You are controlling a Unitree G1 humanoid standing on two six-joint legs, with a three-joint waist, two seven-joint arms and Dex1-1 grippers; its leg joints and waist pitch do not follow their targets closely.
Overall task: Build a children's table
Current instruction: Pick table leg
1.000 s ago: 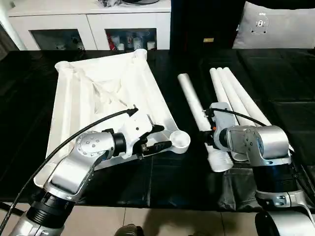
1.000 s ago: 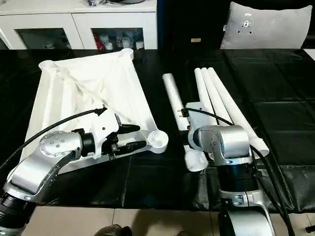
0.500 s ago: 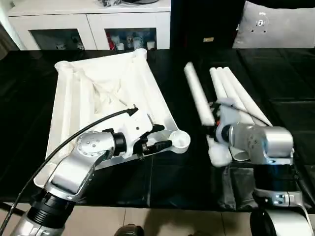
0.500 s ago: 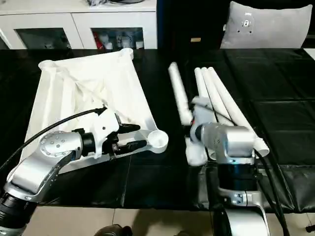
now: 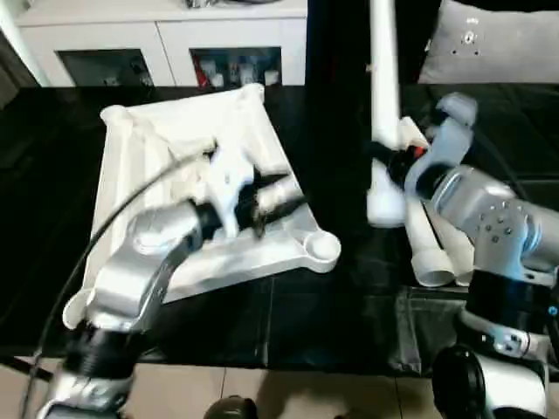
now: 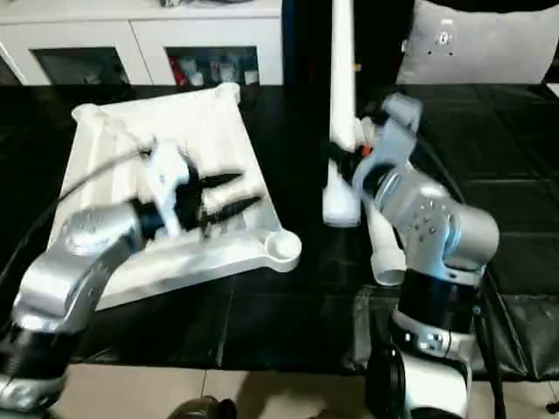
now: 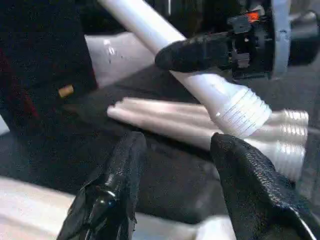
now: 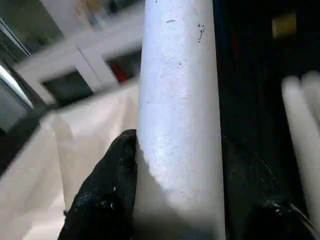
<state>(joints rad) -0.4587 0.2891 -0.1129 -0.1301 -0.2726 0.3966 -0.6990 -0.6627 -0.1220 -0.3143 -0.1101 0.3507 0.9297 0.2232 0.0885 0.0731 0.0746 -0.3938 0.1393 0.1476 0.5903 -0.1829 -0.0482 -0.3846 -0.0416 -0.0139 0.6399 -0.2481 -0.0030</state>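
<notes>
The children's table top (image 5: 140, 157) lies upside down, ribs up, on the left half of the black worktable, one round corner socket (image 5: 322, 249) nearest me. My left gripper (image 5: 293, 194) hovers over the top's right edge, open and empty, its fingers (image 7: 117, 185) apart. My right gripper (image 5: 385, 164) is shut on a white leg (image 5: 382, 78), holding it aslant above the worktable, its ribbed wide end (image 5: 384, 209) pointing down, to the right of the top. In the right wrist view the leg (image 8: 180, 100) sits between both fingers (image 8: 107, 195). Three more legs (image 5: 432, 249) lie side by side to the right of the raised one.
The black-covered worktable (image 5: 349, 297) ends at its front edge just before my body. A white cabinet with glass doors (image 5: 157, 52) stands behind it, and a grey cushion (image 5: 489, 44) sits at the back right.
My right gripper has lifted the leg off the worktable and swung it from lying flat to a slant. My left gripper has risen from the top's edge near the socket.
</notes>
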